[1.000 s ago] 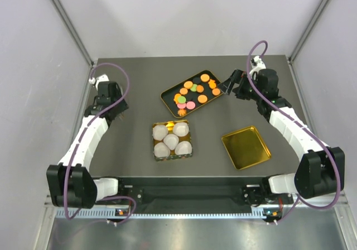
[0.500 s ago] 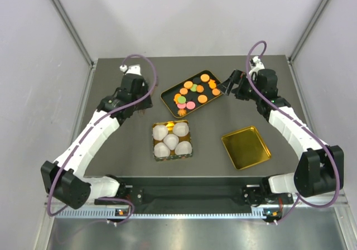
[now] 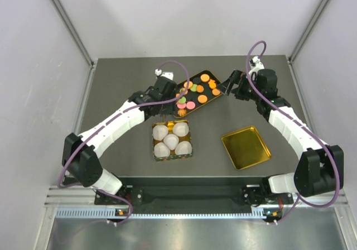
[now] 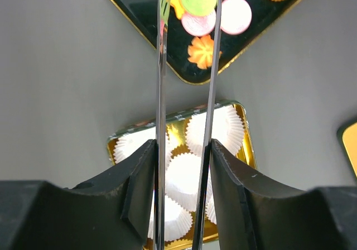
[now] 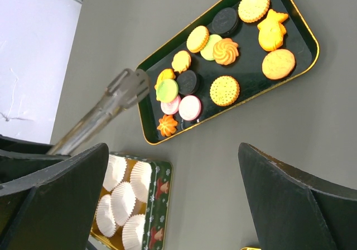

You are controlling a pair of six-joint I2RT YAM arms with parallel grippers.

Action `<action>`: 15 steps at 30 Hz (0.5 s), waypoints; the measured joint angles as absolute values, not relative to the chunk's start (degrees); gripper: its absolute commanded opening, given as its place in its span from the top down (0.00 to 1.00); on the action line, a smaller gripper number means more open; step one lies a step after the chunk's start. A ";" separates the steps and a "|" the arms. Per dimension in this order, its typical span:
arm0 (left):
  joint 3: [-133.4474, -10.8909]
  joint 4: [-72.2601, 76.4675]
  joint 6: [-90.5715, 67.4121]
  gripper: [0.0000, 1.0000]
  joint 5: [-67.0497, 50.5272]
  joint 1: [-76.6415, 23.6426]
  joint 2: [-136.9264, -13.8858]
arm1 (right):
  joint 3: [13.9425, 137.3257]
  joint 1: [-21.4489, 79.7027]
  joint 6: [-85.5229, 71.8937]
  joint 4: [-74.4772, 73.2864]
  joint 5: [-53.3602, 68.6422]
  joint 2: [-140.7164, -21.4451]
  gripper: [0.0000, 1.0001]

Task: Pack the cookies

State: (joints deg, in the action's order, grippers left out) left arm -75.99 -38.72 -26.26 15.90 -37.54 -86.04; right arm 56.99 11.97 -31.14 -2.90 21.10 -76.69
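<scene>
Left arm (image 3: 120, 119) extended, right jaws wide apart

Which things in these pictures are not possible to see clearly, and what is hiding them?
1. Top view: the left arm covers one corner of the cookie tray, hiding some cookies.
2. Left wrist view: the tongs run past the top edge, so their tips are cut off.
3. Right wrist view: a finger of the right hand blocks part of the tin of paper cups.

Left gripper (image 3: 168, 98) over the black tray (image 3: 196, 105) of cookies (image 3: 192, 92), right gripper (image 3: 228, 86) beside its right-hand corner
</scene>
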 measured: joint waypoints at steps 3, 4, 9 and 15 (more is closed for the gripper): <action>-76.66 -38.81 -26.26 0.53 15.92 -38.33 -87.50 | 56.99 11.97 -31.14 -2.90 21.12 -76.71 0.00; -77.01 -38.76 -26.24 0.53 15.92 -38.46 -87.99 | 56.99 11.97 -31.14 -2.87 21.12 -76.75 0.00; -77.91 -38.68 -26.22 0.53 15.94 -38.79 -89.97 | 56.99 11.97 -31.14 -2.90 21.19 -77.21 0.00; -78.02 -38.68 -26.20 0.51 16.14 -38.81 -92.29 | 56.99 11.97 -31.14 -2.87 21.32 -77.34 0.00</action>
State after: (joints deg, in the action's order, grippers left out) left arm -78.02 -38.68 -26.20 16.14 -38.81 -92.29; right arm 56.99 11.97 -31.14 -2.87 21.32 -77.34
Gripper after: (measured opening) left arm 0.483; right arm 0.996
